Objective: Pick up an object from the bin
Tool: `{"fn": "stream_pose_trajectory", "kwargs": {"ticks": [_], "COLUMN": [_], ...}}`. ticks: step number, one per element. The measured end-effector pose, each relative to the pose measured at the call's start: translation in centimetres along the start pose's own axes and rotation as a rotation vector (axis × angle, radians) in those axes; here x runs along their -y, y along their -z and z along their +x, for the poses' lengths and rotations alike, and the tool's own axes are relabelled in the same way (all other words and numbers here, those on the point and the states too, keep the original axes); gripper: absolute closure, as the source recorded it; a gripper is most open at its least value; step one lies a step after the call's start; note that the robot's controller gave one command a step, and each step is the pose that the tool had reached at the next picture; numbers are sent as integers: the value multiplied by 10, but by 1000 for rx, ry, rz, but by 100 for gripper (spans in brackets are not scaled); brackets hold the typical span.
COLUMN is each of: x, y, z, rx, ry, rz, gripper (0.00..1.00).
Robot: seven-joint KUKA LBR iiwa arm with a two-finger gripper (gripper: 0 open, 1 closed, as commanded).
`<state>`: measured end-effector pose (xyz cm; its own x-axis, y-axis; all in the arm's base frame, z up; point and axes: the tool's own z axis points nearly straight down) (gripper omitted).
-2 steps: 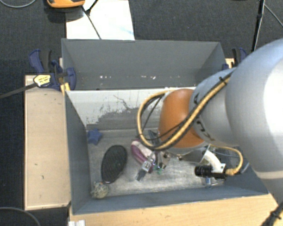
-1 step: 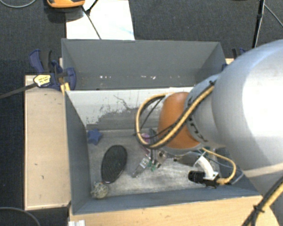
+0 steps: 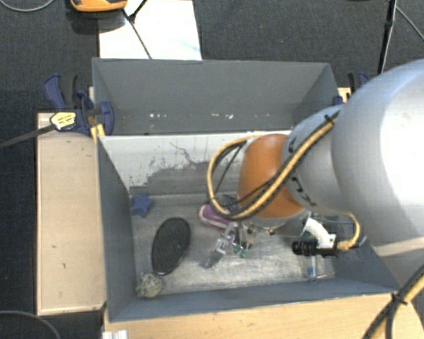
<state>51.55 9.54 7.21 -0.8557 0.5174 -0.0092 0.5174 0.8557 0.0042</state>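
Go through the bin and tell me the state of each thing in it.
Gripper: low over mid-floor.
Black oval pad: lying flat, left of the gripper, apart from it.
Blue scrap: at the back-left of the floor.
Mottled ball: resting in the front-left corner.
Pink thing: partly hidden under the arm.

My broad silver arm (image 3: 386, 180) runs off the right edge and covers the right side of the grey metal bin (image 3: 117, 224). A pink rounded thing (image 3: 212, 215) lies half under my orange wrist cover (image 3: 264, 177). The speckled greenish lump (image 3: 150, 285) in the lower left corner is too small for me to name.
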Motion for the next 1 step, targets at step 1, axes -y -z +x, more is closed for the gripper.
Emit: {"fn": "stream_pose_trajectory", "kwargs": {"ticks": [1], "x": [-2], "y": [2], "z": [1], "rx": [-3], "ry": [0], "rz": [-3], "gripper": [100]}}
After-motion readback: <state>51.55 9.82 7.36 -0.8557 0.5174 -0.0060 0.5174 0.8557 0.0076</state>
